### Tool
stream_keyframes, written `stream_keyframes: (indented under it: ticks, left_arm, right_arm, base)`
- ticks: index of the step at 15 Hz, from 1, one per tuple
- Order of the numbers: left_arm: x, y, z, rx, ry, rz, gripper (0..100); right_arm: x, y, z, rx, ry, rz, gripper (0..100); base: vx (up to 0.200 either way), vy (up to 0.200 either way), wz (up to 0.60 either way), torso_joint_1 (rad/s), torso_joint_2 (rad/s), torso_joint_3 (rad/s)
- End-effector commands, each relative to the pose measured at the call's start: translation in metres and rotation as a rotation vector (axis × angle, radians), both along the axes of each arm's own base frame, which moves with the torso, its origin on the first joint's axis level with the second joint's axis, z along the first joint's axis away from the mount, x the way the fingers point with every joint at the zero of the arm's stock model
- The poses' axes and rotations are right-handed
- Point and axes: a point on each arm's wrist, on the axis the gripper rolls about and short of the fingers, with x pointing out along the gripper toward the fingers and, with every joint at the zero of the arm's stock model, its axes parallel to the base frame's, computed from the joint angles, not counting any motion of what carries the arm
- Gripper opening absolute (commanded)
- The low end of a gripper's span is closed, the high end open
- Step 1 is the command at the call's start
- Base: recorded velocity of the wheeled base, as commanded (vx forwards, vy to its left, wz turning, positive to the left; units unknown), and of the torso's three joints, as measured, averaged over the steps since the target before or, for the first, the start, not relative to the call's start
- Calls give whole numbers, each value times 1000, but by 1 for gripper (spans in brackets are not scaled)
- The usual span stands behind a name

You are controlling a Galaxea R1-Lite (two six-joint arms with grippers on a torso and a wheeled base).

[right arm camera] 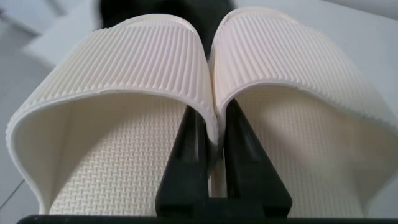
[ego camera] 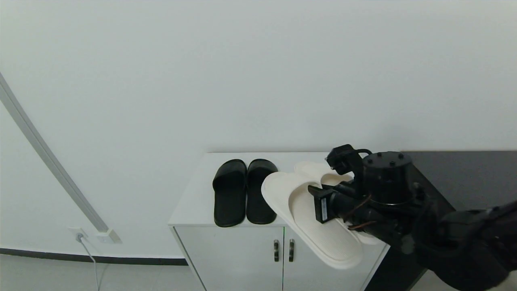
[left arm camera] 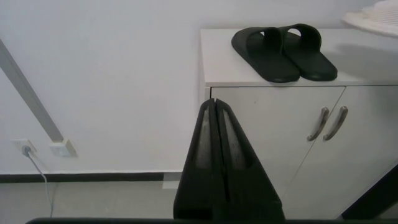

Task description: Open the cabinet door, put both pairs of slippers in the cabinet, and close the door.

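Item 1: white slippers (ego camera: 319,238), a pair, lower right of the head view, held tilted with heels overhanging the front edge of the cabinet top (ego camera: 194,202). My right hand (right arm camera: 214,155) pinches their adjoining strap edges, so I judge both carry as one.
Item 2: black slippers (ego camera: 244,192), side by side on the top, centre frame.
Item 3: cabinet doors (ego camera: 238,258), closed, handles (ego camera: 276,249) meeting mid-front, barring entry.
Item 4: left hand (left arm camera: 216,109), clenched, empty, before the cabinet.
Item 5: wall socket (ego camera: 78,234), lower left, well apart.
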Motion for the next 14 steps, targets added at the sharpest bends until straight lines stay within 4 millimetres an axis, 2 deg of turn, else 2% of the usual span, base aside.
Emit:
stream_keyframes:
  ticks: [1,5,10,14]
  left_arm:
    - [0,0,0,0,1,1,0]
    - [0,0,0,0,1,2,0]
    - [0,0,0,0,1,1,0]
    - [0,0,0,-2,1,1,0]
  right_arm:
    - [-40,-22,28,41,-59,120,0]
    - [-54,-20,23,36,-16,258,0]
    - [-56,-17,19,31,-2,289,0]
    - [-54,-14,14,21,12,293,0]
  base:
    - [0,0,0,0,0,0]
    - [0,0,0,0,0,0]
    - [0,0,0,0,0,0]
    - [-200,0,0,4,1,2]
